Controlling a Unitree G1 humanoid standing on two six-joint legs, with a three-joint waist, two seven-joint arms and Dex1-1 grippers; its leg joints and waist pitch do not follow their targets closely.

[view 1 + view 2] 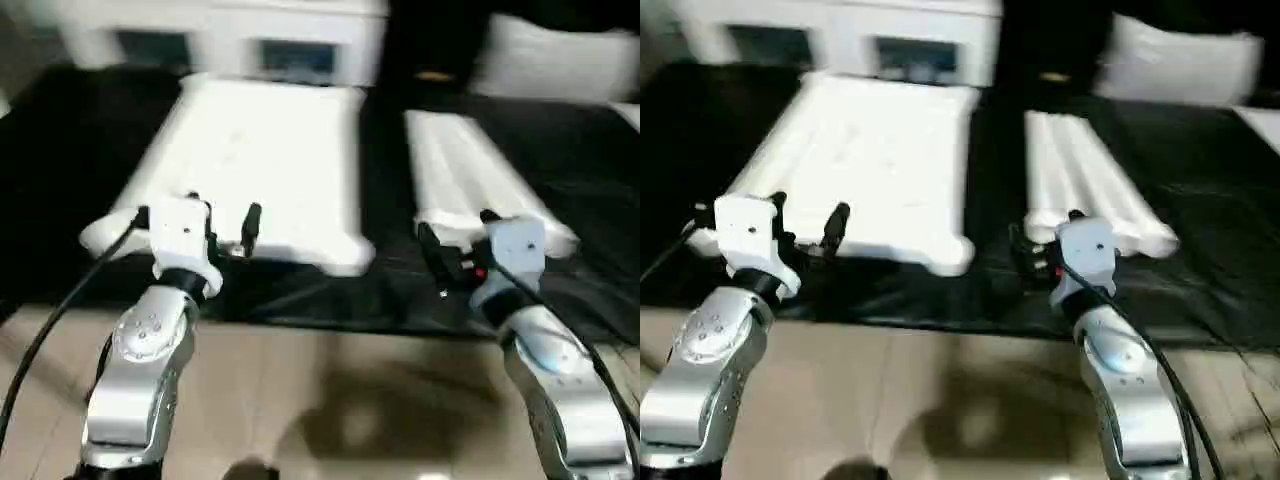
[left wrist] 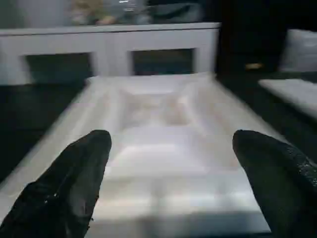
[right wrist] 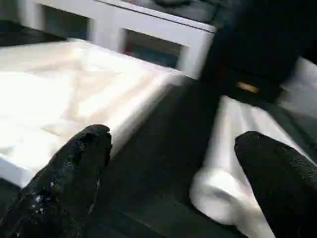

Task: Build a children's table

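The children's table lies in parts on a black mat. Its white top (image 1: 255, 150) rests underside up, with ribs and rounded corners showing. To its right, the long white legs (image 1: 470, 175) lie side by side in a bundle. My left gripper (image 1: 197, 222) hovers at the top's near edge, open, nothing between its fingers (image 2: 64, 188). The left wrist view looks along the ribbed top (image 2: 158, 129). My right gripper (image 1: 462, 236) is open at the near end of the legs (image 3: 233, 163), with the table top (image 3: 59, 99) off to one side and nothing held.
A white cabinet (image 1: 220, 40) with dark glass compartments stands behind the mat (image 1: 60, 150). A white cushion (image 1: 560, 60) lies at the back right. Pale tiled floor (image 1: 330, 400) runs along the mat's near edge under my forearms.
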